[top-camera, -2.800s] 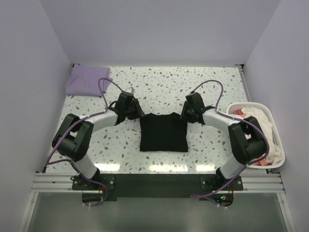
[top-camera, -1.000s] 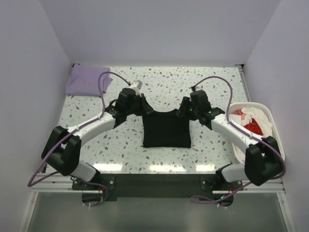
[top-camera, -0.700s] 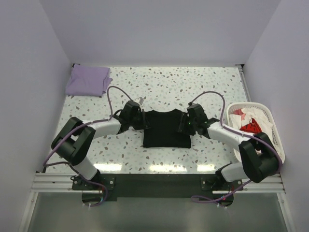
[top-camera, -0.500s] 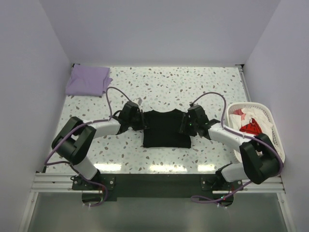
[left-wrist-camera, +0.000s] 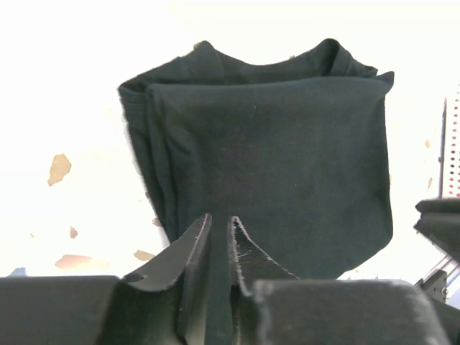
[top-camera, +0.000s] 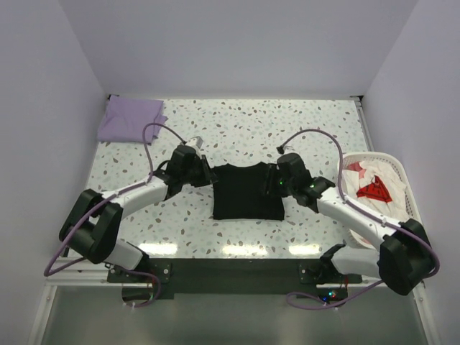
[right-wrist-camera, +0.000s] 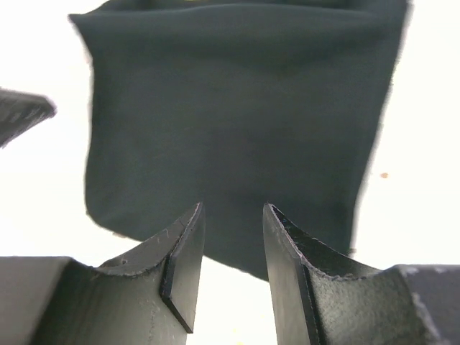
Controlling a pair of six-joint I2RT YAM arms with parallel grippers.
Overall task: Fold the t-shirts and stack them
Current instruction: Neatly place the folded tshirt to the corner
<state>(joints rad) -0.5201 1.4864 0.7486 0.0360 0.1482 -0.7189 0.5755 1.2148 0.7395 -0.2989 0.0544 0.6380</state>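
The black t-shirt (top-camera: 246, 192) lies folded into a flat rectangle mid-table, collar toward the far side. My left gripper (top-camera: 207, 175) hovers at its upper left edge, and in the left wrist view its jaws (left-wrist-camera: 221, 217) stand only a narrow slit apart over the black cloth (left-wrist-camera: 273, 158), with nothing pinched. At the shirt's upper right edge is my right gripper (top-camera: 272, 182). In the right wrist view it (right-wrist-camera: 232, 206) is open above the near edge of the cloth (right-wrist-camera: 230, 108). The lavender t-shirt (top-camera: 131, 119) lies folded in the far left corner.
A white plastic basket (top-camera: 381, 155) stands at the table's right edge, behind my right arm. It holds white and red garments (top-camera: 374, 190). Walls close in the table on the left, far and right sides.
Both arms have swung their elbows outward and the wrists have shifted slightly at the shirt's sides. The black shirt lies as before.
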